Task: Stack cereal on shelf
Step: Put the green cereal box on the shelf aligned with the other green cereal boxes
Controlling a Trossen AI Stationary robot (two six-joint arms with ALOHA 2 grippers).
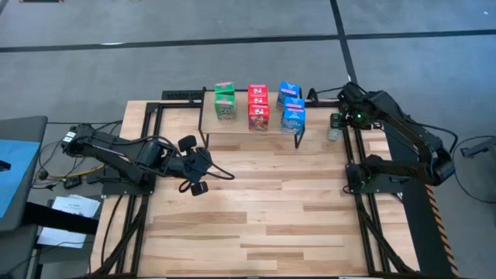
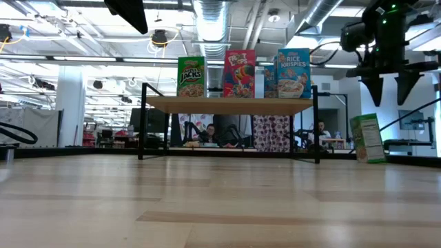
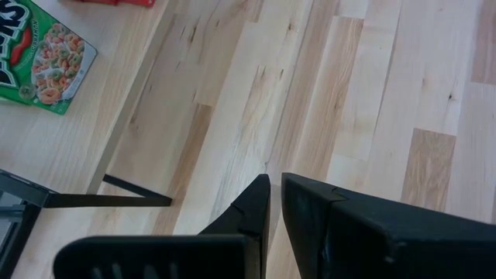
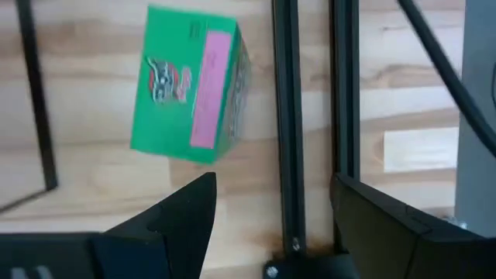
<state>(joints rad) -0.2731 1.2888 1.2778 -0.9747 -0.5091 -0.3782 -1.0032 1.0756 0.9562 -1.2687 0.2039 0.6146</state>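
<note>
Green cereal box stands beside shelf; right gripper hovers above, jaws apart, could topple it; left gripper closed, idle.

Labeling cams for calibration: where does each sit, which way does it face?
High: overhead, straight down; both arms, shelf.
Low: tabletop height, level at shelf; open right gripper above green box.
Left wrist: down at tabletop; shut left gripper.
Right wrist: down at the green box; own fingers.
Shared: green box in low and right wrist.
</note>
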